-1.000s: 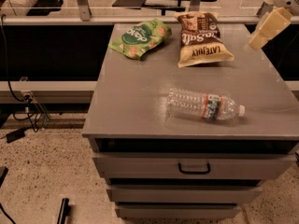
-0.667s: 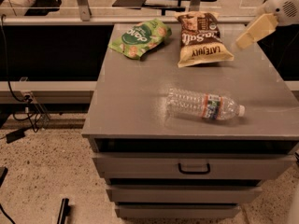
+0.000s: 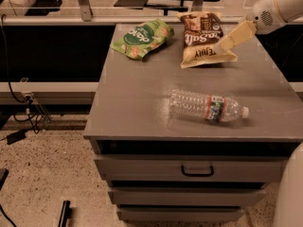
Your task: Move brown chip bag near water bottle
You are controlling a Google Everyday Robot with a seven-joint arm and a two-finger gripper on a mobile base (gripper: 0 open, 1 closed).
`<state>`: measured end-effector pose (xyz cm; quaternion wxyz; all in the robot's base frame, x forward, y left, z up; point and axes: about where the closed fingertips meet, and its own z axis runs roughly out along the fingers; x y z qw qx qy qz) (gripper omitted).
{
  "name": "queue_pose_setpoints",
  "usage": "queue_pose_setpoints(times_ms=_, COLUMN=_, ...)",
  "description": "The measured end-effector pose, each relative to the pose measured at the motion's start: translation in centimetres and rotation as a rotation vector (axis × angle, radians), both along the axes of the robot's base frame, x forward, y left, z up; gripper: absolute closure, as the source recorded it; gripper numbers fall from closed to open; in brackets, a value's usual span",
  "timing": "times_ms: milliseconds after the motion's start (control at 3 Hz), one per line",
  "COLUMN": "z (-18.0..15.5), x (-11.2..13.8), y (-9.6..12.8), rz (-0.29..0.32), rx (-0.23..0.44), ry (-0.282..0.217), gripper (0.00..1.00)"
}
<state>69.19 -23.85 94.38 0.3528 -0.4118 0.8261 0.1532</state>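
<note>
A speckled stone-look floor (image 3: 42, 174) lies under a grey metal cabinet (image 3: 142, 103), whose flat top fills most of the camera view. Behind it runs a dark recess with a pale ledge, and black cables (image 3: 26, 105) trail down at the left. Under the top, the cabinet front carries stacked drawers; the uppermost drawer (image 3: 142, 167) has a dark loop handle (image 3: 197, 170) at its centre.

The robot's white arm (image 3: 274, 8) comes in from the upper right corner and slopes down toward the back of the top.

The water bottle (image 3: 206, 107) lies on its side near the front right of the top, with its white cap (image 3: 245, 112) pointing right and its multicoloured label next to the neck. The brown chip bag (image 3: 201, 37) lies flat at the back of the top, right of centre, dark part toward the rear and cream band toward the front. It is well apart from the bottle, with bare grey surface between them. A green snack bag (image 3: 142, 38) lies to the left of the brown one, close to it but not touching.

The cream-coloured gripper (image 3: 222, 44) reaches down at a slant over the lower right corner of the brown chip bag. I cannot tell whether it is released or clenched, nor whether it touches the bag.
</note>
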Motion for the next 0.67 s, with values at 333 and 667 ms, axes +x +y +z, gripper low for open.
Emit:
queue_pose_setpoints(times_ms=333, z=-3.3, x=2.6, y=0.6, rz=-0.031, rx=-0.017, ry=-0.022, gripper=0.00)
queue_pose_setpoints(times_ms=667, z=-5.2, x=4.0, y=0.9, rz=-0.048, rx=-0.030, ry=-0.047, gripper=0.00)
